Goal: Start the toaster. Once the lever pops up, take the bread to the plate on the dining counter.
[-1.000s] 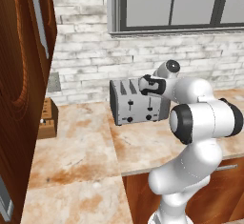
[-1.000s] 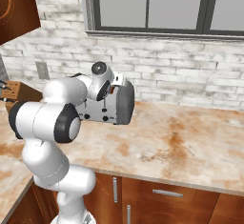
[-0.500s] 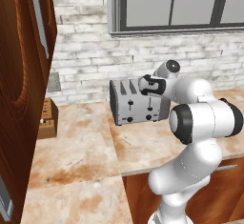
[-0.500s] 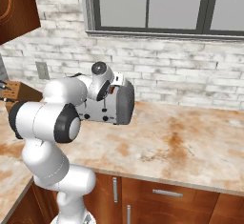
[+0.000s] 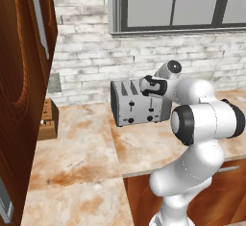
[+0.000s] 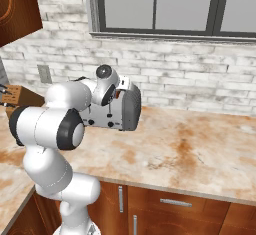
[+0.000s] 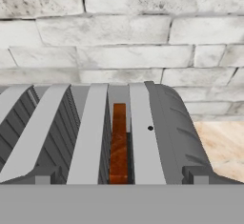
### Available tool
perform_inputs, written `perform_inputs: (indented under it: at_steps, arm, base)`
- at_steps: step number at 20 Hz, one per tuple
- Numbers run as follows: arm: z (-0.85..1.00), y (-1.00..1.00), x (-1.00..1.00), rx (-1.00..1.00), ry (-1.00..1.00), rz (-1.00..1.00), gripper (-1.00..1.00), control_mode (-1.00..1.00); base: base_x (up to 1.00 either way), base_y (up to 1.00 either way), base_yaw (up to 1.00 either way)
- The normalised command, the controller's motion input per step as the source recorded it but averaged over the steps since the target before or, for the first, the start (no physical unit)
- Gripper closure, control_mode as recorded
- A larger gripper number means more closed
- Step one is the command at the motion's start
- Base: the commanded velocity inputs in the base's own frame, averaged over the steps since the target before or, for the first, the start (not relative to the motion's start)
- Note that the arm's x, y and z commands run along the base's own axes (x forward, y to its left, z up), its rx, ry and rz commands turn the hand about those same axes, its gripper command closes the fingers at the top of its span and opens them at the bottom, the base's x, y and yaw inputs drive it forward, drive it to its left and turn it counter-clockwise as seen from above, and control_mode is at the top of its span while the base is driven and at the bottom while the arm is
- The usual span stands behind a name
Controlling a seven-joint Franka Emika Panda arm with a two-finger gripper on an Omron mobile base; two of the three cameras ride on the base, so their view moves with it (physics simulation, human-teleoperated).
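Grey four-slot toaster (image 5: 139, 102) sits on the marble tabletop (image 5: 77, 157) against the white brick wall (image 5: 86, 52), under the window (image 6: 165, 4). Bread (image 7: 118, 144) stands on edge down inside the toaster's rightmost slot in the hand view, brown crust edge up. White arm reaches over the toaster top; fingers spread wide, holding nothing. Brown wooden knife block (image 5: 48, 120) stands well left of the toaster, beside the wood cabinet (image 5: 19, 76).
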Motion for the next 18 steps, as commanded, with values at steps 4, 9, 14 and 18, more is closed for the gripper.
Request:
perform_inputs:
  at_steps: [4, 9, 14, 18]
  arm:
    - [0.0, 0.0, 0.0, 0.0, 0.0, 0.0, -1.0, -1.0]
    - [0.0, 0.0, 0.0, 0.0, 0.0, 0.0, -1.0, -1.0]
    - [0.0, 0.0, 0.0, 0.0, 0.0, 0.0, -1.0, -1.0]
    - [0.0, 0.0, 0.0, 0.0, 0.0, 0.0, -1.0, -1.0]
  base:
    - [0.0, 0.0, 0.0]
    - [0.0, 0.0, 0.0]
    - [0.0, 0.0, 0.0]
    - [0.0, 0.0, 0.0]
